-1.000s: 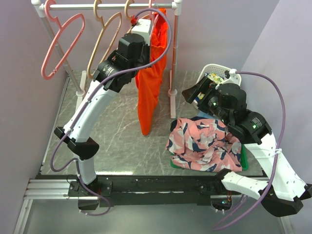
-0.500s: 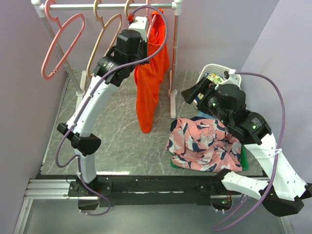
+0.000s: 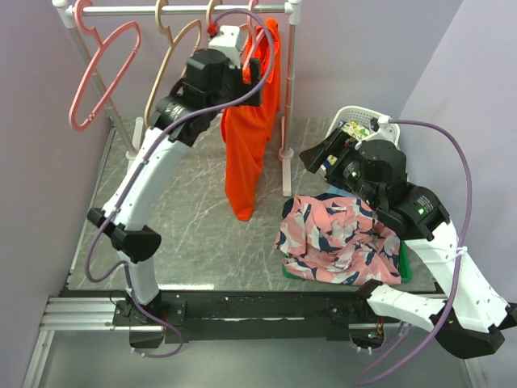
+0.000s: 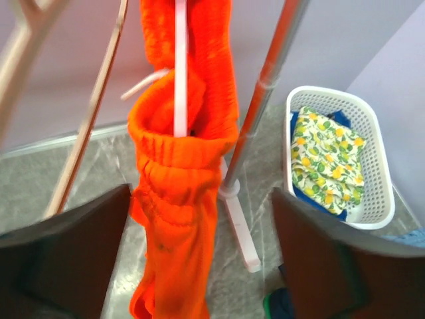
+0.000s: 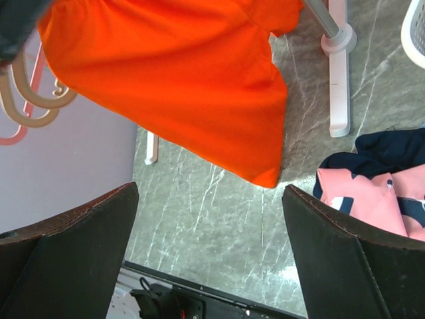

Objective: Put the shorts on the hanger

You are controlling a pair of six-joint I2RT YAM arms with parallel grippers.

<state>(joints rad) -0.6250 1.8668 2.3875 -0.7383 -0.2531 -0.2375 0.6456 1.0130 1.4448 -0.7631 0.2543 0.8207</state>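
Observation:
The orange-red shorts [image 3: 249, 129] hang in a long fold below the right end of the rail. In the left wrist view the hanger [image 4: 180, 73] shows as a thin pale bar running down into the bunched waistband of the shorts [image 4: 182, 199], with the white drawstring beside it. My left gripper [image 3: 249, 61] is up by the top of the shorts and open. Its dark fingers [image 4: 73, 259] stand wide on either side of the fabric and grip nothing. My right gripper [image 5: 206, 193] is open to the right of the shorts [image 5: 179, 80], beside the white basket.
A white rail [image 3: 186, 10] carries a second pink hanger [image 3: 101, 73] and tan hangers [image 3: 174, 73]. The rack post [image 3: 287, 97] stands right of the shorts. A white basket [image 4: 378, 186] holds a yellow-green cloth [image 4: 325, 153]. A pink, navy and white garment [image 3: 339, 238] lies at front right.
My left gripper has opened and let go at the top of the shorts. The shorts now hang on their own. The right arm has not moved.

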